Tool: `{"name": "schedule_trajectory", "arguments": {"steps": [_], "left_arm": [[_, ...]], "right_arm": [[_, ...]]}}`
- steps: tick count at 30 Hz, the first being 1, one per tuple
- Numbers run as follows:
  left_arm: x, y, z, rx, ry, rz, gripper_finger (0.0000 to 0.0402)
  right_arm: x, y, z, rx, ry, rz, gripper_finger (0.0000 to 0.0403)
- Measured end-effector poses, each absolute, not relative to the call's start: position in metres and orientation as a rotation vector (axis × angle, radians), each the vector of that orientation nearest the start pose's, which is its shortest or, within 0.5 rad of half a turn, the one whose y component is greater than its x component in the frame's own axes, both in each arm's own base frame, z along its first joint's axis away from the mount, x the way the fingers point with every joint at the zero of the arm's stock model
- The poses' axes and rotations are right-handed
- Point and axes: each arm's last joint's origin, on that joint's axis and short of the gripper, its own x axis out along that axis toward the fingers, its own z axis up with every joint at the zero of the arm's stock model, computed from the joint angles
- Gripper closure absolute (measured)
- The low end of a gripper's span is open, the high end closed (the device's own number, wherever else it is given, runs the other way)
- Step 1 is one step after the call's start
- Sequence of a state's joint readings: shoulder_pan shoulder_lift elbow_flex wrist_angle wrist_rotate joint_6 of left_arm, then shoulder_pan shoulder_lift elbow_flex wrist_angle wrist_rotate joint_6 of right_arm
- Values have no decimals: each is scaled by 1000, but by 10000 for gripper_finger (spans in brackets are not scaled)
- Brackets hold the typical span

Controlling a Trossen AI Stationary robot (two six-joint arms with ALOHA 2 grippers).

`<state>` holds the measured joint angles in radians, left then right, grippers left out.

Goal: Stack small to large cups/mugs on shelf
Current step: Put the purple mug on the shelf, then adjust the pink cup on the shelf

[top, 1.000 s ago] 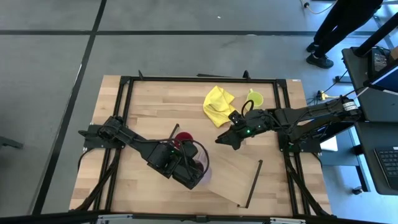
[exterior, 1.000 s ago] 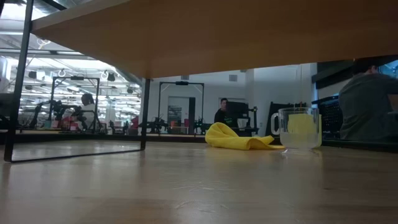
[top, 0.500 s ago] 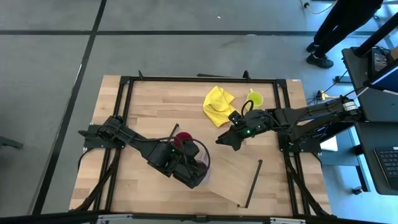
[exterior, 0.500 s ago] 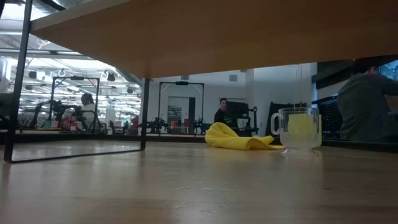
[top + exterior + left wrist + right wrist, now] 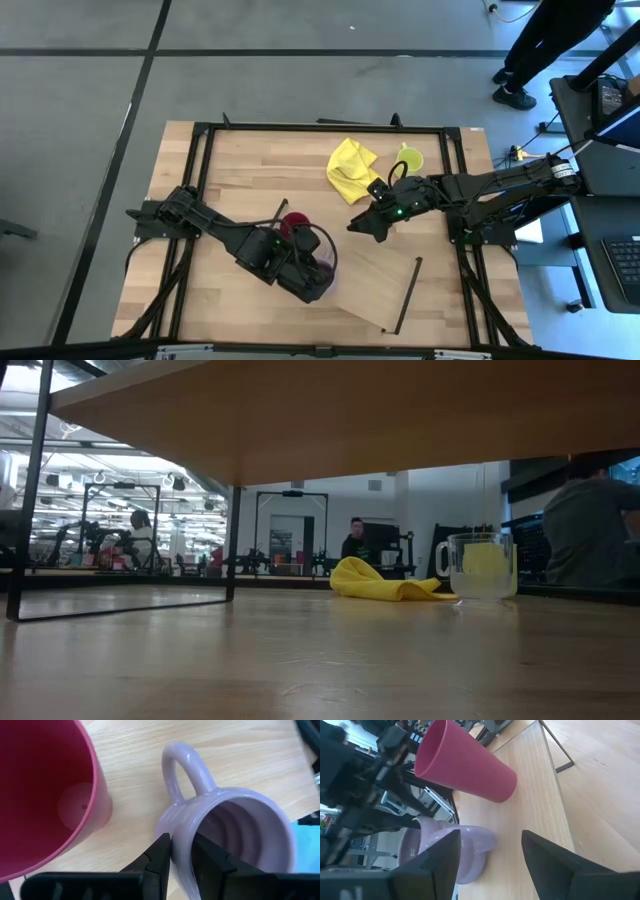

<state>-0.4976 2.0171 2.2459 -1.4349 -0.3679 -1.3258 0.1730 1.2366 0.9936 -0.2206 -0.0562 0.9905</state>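
A red cup [image 5: 295,224] and a purple mug [image 5: 235,830] stand upright side by side on the light-wood shelf [image 5: 375,280]. My left gripper [image 5: 181,845] reaches down at the mug and is open, one finger inside the mug and one outside, beside the handle [image 5: 186,772]. My right gripper [image 5: 362,224] hovers part open over the shelf's far part, with nothing between its fingers [image 5: 490,837]. A yellow-green mug [image 5: 410,158] rests on the tabletop at the far right. The low view shows a glass mug [image 5: 481,565] standing on the table. My left gripper comes from above, slanting down, with the purple mug's wall [image 5: 181,862] next to the handle between its two fingers. Whether the fingers touch that wall, I cannot tell. The mug stands upright with its base on the shelf.
A crumpled yellow cloth [image 5: 350,168] lies on the table beyond the shelf. Black rails [image 5: 405,295] end the shelf's short sides, and a black frame [image 5: 200,180] edges the table. A person [image 5: 545,45] stands beyond the far right corner.
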Motion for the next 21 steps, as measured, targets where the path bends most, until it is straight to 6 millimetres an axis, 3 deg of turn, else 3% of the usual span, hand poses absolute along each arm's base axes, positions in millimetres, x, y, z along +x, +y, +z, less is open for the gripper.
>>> {"name": "schedule_trajectory", "arguments": {"steps": [14,21], "left_arm": [[340,-181,397,-653,856,521,333],[313,-209,396,-592,941,481,333]], "right_arm": [[267,46,306,949,579,-12,191],[267,47,306,969,597,13,191]]}}
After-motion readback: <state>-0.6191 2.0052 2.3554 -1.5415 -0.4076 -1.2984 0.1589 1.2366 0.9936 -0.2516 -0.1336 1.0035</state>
